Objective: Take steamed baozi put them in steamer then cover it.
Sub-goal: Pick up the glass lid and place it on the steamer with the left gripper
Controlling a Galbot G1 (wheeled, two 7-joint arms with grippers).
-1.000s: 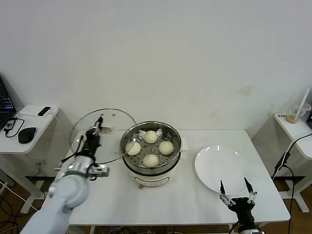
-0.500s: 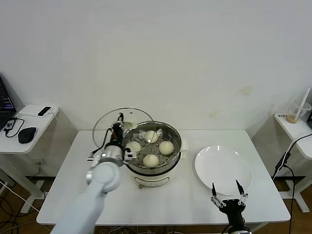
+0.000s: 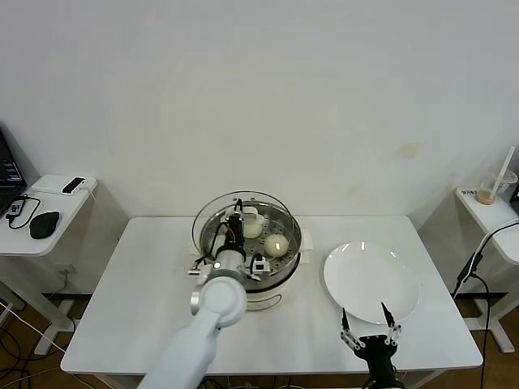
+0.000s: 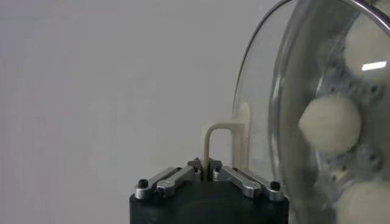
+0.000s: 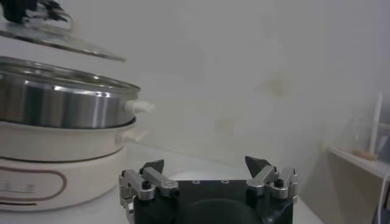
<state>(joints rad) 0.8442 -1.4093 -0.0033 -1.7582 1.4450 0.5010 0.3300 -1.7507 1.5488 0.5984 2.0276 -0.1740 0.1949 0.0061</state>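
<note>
Left gripper (image 4: 207,167): clenching the cream handle of the cover (image 3: 212,223), holding it tilted above the steamer (image 3: 280,271).
Right gripper (image 3: 369,326): hanging with jaws spread, empty, at the table's (image 3: 146,316) near edge by the plate (image 3: 371,279).
Hidden: the arm and lid are masking some steamed baozi (image 3: 276,244); two are showing clearly.
Baozi: sitting smooth, cream-white, on the perforated tray.
</note>
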